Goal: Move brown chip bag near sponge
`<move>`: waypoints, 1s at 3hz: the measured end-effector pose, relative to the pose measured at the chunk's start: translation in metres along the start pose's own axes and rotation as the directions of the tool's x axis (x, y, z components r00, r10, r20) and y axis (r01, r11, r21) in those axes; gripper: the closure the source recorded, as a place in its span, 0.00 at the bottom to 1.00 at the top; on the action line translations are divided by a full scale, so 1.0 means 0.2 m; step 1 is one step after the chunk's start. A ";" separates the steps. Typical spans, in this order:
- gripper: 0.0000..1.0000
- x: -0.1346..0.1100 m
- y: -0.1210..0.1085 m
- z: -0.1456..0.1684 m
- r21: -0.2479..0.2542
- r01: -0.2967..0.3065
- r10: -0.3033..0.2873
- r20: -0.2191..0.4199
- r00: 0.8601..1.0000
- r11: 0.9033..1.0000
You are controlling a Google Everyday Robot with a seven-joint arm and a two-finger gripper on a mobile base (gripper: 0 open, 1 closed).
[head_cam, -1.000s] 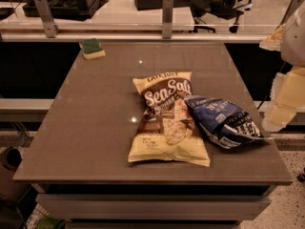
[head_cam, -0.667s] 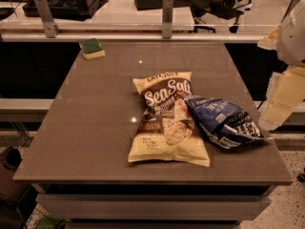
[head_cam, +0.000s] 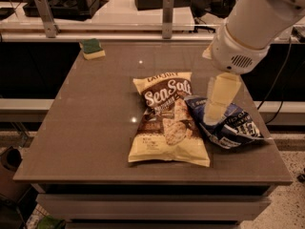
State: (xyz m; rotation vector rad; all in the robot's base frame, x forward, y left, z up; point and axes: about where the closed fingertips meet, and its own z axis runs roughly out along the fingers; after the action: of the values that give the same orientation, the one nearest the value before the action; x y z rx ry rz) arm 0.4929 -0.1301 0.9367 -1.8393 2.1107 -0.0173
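The brown chip bag [head_cam: 167,120] lies flat in the middle of the table [head_cam: 90,123], cream edges and dark centre, lettering facing up. The sponge [head_cam: 92,48], green top over yellow base, sits at the far left corner of the table, well apart from the bag. My gripper [head_cam: 215,112] hangs from the white arm at the right, pointing down just right of the brown bag's upper right part and over the far left part of the blue chip bag. It holds nothing that I can see.
A blue chip bag [head_cam: 237,128] lies right of the brown bag, touching or slightly overlapping its edge. Two metal posts [head_cam: 167,14] stand along the rail behind the table. A bin stands on the floor at the lower left.
My arm has swung in from the right edge of the view towards the table's middle. The gripper now hangs over the blue bag beside the brown bag. The bags and sponge have not moved.
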 end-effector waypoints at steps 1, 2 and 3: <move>0.00 -0.15 -0.01 0.19 -0.063 0.045 -0.043 0.032 0.999 0.997; 0.00 -0.25 0.04 0.29 -0.092 0.069 -0.065 0.049 0.997 0.993; 0.00 -0.32 0.11 0.39 -0.122 0.084 -0.076 0.066 0.995 0.989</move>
State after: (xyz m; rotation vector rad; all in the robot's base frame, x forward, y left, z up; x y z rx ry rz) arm 0.4981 -0.0492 0.8743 -1.9689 2.0371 0.1523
